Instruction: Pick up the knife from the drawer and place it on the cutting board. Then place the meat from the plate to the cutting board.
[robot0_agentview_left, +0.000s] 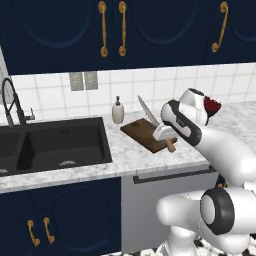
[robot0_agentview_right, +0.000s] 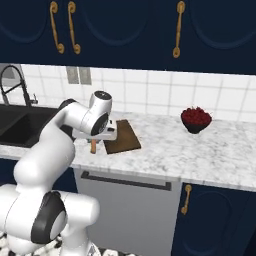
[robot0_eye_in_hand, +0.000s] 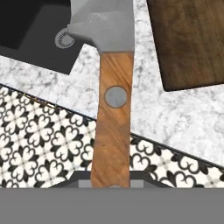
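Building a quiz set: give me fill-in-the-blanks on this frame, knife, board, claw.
1. The claw is shut on the ____ of the knife.
2. The knife's blade points up over the ____ brown cutting board.
3. A bowl of ____ fruit stands on the counter.
4. Beside the soap dispenser lies a black ____.

Missing: handle; dark; red; sink
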